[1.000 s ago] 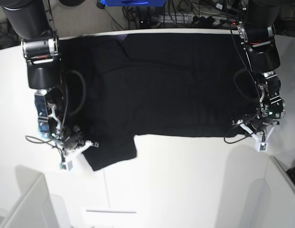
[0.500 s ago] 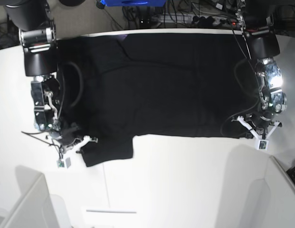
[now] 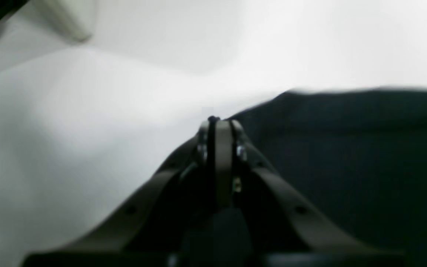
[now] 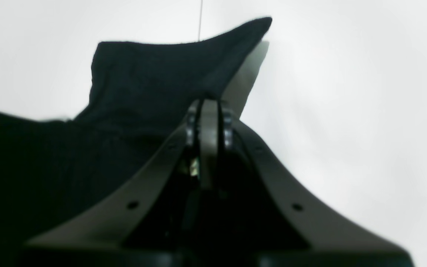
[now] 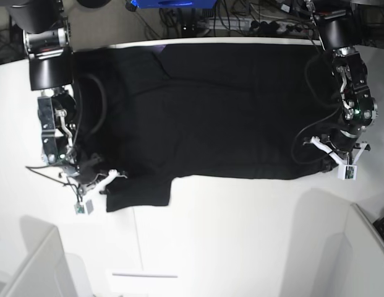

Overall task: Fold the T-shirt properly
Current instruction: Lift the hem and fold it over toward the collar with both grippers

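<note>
Currently the T-shirt (image 5: 210, 111) lies spread on the white table (image 5: 241, 235) with its near side held up by both grippers, plain black side up, covering most of the far half of the surface. Its long near edge runs straight across the base view, and 1 sleeve (image 5: 139, 193) projects toward the near side at that view's left.

Right gripper (image 5: 100, 184): positioned at the outer edge of the cloth, where the projecting sleeve starts, on the left of the base view. In the right wrist view the 2 fingers (image 4: 209, 122) are pressed flat together with no gap visible between them. Black cloth (image 4: 154, 81) rises just behind and to the left of the fingertips, with 1 corner standing up off the table. Fabric is pinched between the fingers.

Left gripper (image 5: 329, 156): positioned at the near corner of the shirt body, on the right of the base view. In the left wrist view its fingers (image 3: 222, 148) are also pressed together. The shirt's edge (image 3: 347, 122) lies just right of the fingertips; bare table (image 3: 87, 129) lies to their left. A small dark speck sits at the tip; the fingers grip the fabric.
</note>
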`<state>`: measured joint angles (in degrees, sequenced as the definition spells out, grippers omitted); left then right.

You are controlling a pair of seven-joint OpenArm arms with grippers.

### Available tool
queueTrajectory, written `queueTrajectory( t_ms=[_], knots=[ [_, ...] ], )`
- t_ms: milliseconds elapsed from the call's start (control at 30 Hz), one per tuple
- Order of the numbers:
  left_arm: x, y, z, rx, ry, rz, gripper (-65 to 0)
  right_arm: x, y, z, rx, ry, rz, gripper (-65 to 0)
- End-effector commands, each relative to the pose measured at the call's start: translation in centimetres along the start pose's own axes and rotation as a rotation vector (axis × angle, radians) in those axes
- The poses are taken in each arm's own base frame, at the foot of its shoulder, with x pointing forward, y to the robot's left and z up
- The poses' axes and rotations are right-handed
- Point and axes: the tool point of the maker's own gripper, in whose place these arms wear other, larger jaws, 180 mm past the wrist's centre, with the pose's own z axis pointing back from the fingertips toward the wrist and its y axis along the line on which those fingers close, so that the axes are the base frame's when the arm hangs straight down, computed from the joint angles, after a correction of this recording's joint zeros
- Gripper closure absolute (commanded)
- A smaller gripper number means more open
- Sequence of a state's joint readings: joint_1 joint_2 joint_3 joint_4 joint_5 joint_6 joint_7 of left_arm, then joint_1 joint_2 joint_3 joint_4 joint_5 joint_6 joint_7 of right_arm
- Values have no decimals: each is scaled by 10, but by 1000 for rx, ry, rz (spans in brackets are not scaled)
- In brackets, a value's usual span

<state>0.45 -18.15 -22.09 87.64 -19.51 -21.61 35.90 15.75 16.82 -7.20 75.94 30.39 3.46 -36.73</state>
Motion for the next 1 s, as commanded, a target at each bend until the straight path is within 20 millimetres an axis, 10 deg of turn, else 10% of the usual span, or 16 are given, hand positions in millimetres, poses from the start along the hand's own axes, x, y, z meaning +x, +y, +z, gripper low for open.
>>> queueTrajectory(
  t_ms=[0,633,967],
  knots=[
    [16,3,5,1,-53,-3,0,25,-7,8,-12,-66,-11,0],
    [20,-6,64,10,-44,-109,0,-9,-15,49,-31,-41,-40,0],
    [-17,14,91,19,54,-137,0,-24,-25,68,-60,-52,-67,0]
  ],
)
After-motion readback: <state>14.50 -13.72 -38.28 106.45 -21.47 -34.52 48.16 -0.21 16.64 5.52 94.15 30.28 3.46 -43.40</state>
